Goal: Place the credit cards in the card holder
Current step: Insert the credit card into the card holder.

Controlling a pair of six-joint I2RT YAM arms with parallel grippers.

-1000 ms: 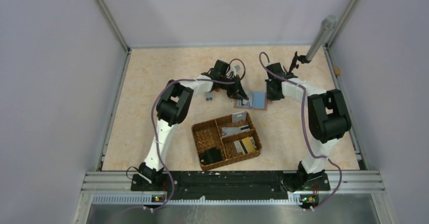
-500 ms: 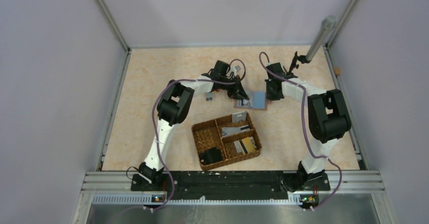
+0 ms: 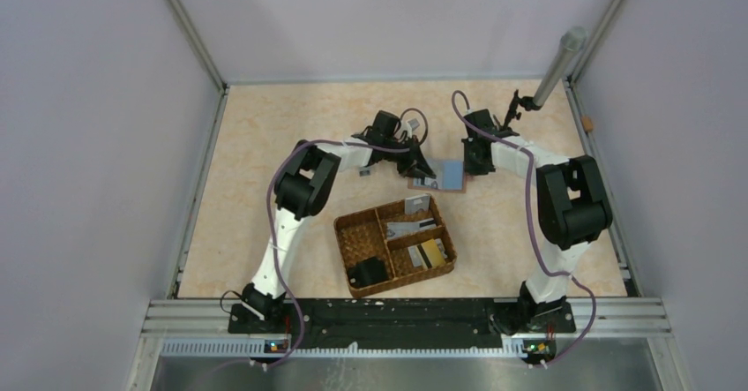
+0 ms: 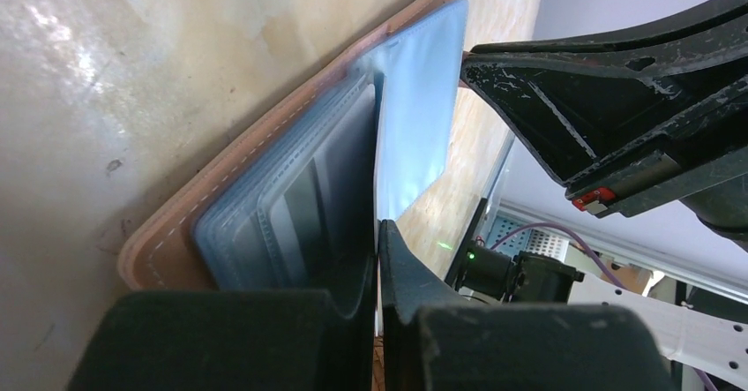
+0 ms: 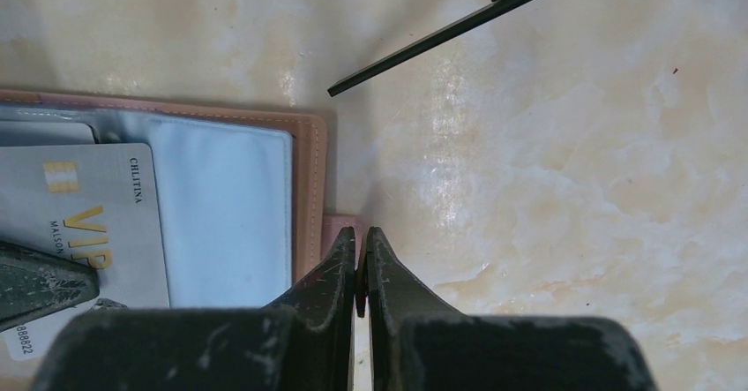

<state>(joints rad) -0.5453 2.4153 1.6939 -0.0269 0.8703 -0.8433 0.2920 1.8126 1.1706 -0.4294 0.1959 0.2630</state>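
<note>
A woven basket (image 3: 342, 232) sits lower centre on the beige desk (image 3: 265, 144), with a black block (image 3: 366, 273) in its lower-left compartment. A grey pole (image 3: 559, 64) stands at upper right.

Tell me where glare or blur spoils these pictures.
Left wrist: the near fingers are blurred and dark, the card holder sharp. Right wrist: glare patches on the table, yet the credit card print reads clearly. Top external: even light.

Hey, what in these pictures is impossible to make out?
- Number on the card: right wrist view, the left gripper and the frame edge cut it off.
- Whether the right gripper pinches the holder's tab: right wrist view, its own fingers hide it.
- Print on the basket cards: top view, too small.
</note>
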